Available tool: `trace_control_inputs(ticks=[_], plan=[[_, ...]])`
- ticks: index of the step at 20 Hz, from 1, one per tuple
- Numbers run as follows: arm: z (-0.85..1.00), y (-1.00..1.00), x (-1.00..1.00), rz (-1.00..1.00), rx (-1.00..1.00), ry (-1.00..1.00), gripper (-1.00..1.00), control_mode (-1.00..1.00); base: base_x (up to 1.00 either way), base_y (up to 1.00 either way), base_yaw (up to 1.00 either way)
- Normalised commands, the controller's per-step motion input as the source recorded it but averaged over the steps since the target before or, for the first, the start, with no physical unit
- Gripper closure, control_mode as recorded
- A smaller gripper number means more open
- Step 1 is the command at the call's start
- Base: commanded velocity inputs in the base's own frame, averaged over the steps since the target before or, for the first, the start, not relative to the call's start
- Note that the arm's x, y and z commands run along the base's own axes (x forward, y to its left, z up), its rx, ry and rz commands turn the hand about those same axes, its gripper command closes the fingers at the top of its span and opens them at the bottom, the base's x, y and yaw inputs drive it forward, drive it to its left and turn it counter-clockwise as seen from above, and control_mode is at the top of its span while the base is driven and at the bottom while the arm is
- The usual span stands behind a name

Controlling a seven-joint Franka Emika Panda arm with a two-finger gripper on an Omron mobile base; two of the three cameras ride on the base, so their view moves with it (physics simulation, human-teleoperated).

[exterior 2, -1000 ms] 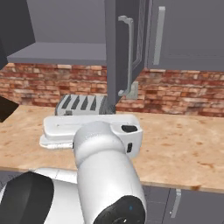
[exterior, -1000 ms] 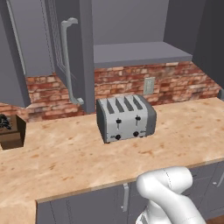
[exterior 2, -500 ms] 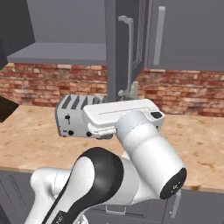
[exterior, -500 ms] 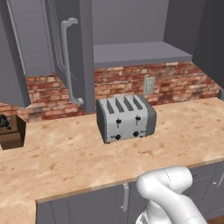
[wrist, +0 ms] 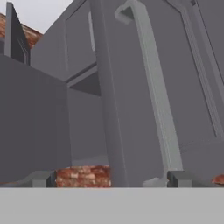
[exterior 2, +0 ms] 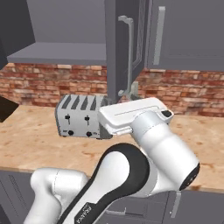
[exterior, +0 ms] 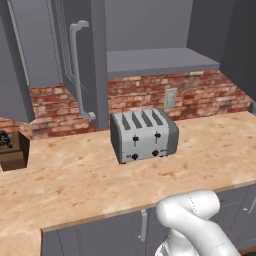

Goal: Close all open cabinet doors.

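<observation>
One open cabinet door (exterior: 92, 65) stands swung out from the upper cabinets, edge-on to the robot, above the back of the counter (exterior: 75, 185). Its long silver bar handle (exterior: 77, 70) runs vertically down the face that shows in the left base view, ending in front of the brick backsplash (exterior: 210, 95). In the right base view the other open door of the same cabinet (exterior 2: 114, 48) hangs by the toaster, with its handle (exterior 2: 128, 57) on the side toward another upper door (exterior 2: 188, 35) that lies flat against the cabinets and carries its own vertical bar handle (exterior 2: 158, 37). At the left edge of the left base view another grey door panel (exterior: 15, 65) angles outward, also open.

In the hand view the right-hand door's edge (wrist: 109, 96) and handle (wrist: 151, 87) rise close ahead, with the open shelf (wrist: 85, 78) of the cabinet visible to one side. The two fingers (wrist: 180, 178) sit well apart at the bottom of that view, released and holding nothing, one of them just below the foot of the handle.

A silver four-slot toaster (exterior: 144, 134) sits on the counter beneath the doors, near the backsplash. A wall outlet (exterior: 170, 98) is set in the brick behind it. A small brown box (exterior: 11, 150) rests on the counter at far left. The white arm (exterior 2: 148, 144) reaches up toward the right-hand door.
</observation>
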Motion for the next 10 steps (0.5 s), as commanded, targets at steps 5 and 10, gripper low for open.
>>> trace_control_inputs(ticks=[5,10], plan=[[-0.14,-0.23,0.09,0.03,0.00,-0.01,-1.00,-1.00,0.00,0.00,0.00],[-0.23,-0.13,0.37,0.05,0.00,0.00,-1.00,-1.00,0.00,0.00,0.00]])
